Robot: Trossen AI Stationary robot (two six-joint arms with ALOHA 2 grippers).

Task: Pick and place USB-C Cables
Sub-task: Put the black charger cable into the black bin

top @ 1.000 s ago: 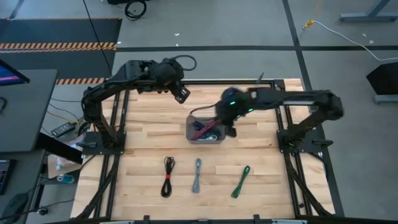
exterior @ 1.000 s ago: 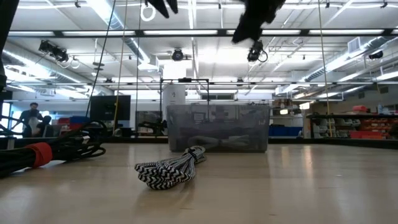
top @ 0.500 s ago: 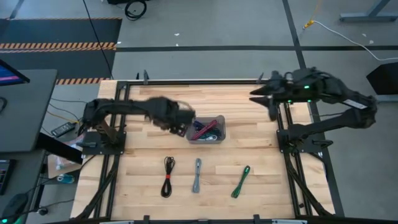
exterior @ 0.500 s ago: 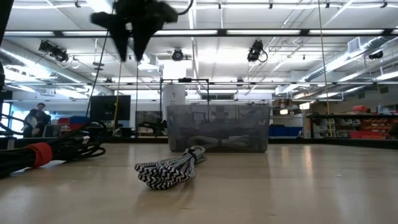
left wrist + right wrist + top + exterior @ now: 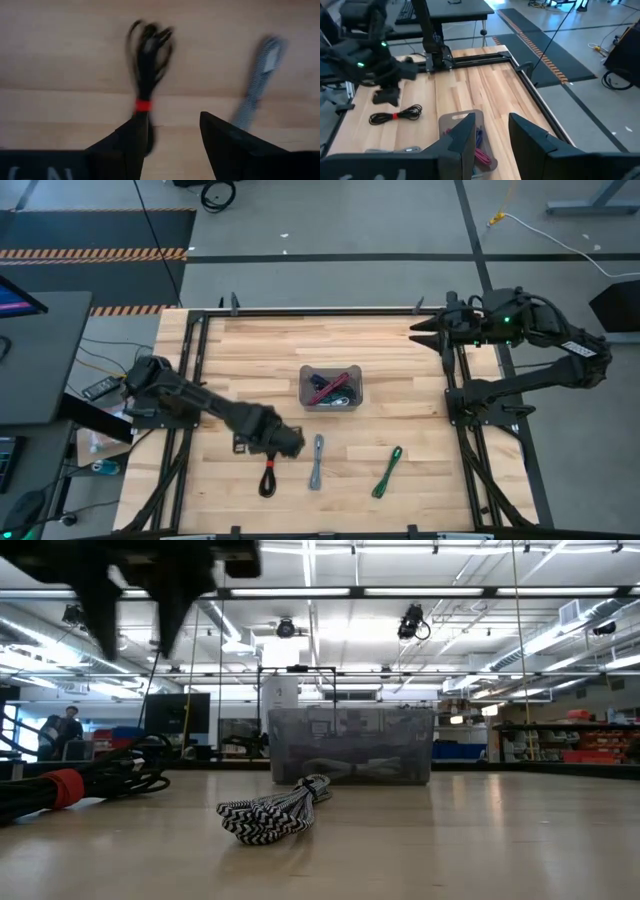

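now, left gripper (image 5: pixel 172 142) hangs over the wooden table (image 5: pixel 240 350), fingers (image 5: pixel 227 145) apart and empty; the black bundled usb-c cable with a red tie (image 5: pixel 145 65) lies just ahead of the fingertips, the grey braided cable (image 5: pixel 260 75) off to one side. right gripper (image 5: pixel 490 137) waits at the table's far right corner, fingers parted, holding nothing, the translucent grey bin (image 5: pixel 470 132) of cables near the middle of the table.

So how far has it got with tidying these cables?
Some cables already lie in the small bin. The left gripper, fingers open and empty, hangs above the black cable. That one, the grey cable and the green cable remain. The right gripper waits aside.
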